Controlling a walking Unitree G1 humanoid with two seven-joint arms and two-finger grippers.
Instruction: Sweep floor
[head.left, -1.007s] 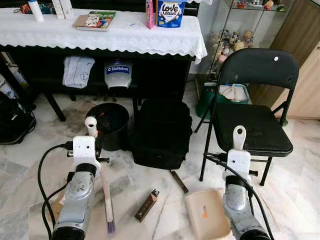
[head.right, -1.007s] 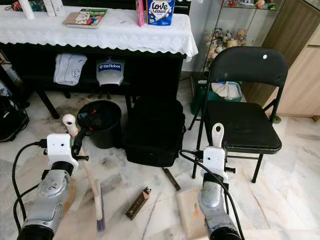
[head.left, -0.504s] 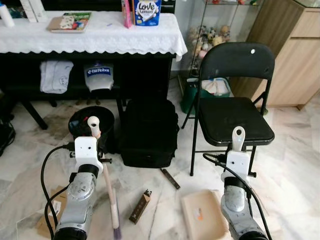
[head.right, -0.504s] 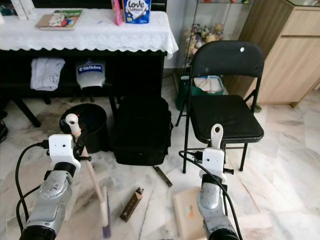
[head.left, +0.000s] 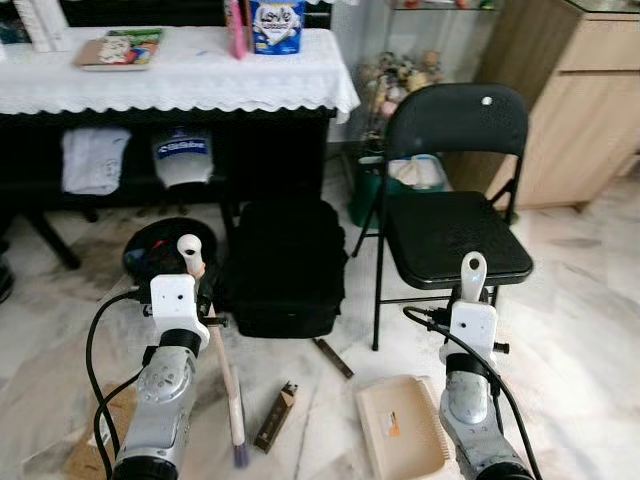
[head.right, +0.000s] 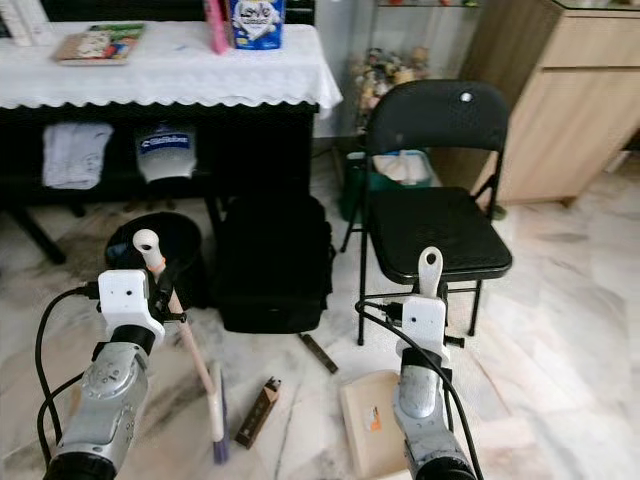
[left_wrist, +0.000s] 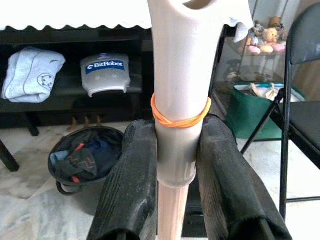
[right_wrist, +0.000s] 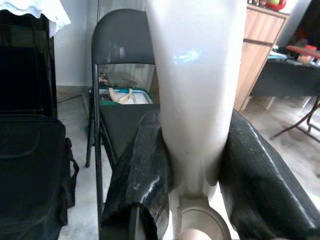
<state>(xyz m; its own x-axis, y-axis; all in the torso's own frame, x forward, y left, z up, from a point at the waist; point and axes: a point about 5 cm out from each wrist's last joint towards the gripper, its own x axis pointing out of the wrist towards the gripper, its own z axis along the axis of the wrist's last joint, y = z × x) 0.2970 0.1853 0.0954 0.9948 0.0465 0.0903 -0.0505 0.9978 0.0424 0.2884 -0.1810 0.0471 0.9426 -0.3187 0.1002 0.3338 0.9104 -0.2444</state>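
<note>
- Left eye view: the left gripper (head.left: 197, 262) grasps the broom (head.left: 228, 385) near the top of its handle, bristles down on the floor (head.left: 580, 330) beside a small brown box (head.left: 275, 416). Held that high, the head has little downward force; it may skate over the box instead of pushing it.
- Right eye view: the right gripper (head.right: 430, 283) is clenched on the dustpan (head.right: 371, 435) handle, with the pan lying on the floor, near the folding chair (head.right: 432, 215). A wide sweep could knock a chair leg or the black bag (head.right: 274, 262), and the brown strip (head.right: 317, 353) by the bag could be pushed under it.
- Left wrist view: both fingers (left_wrist: 132, 180) press the handle below an orange rubber band (left_wrist: 180, 119). The smooth plastic may twist in the grip under side load.
- Right wrist view: fingers (right_wrist: 142, 175) pinch the tapered white handle; on that taper it may slip, tilting the pan's lip off the floor.
</note>
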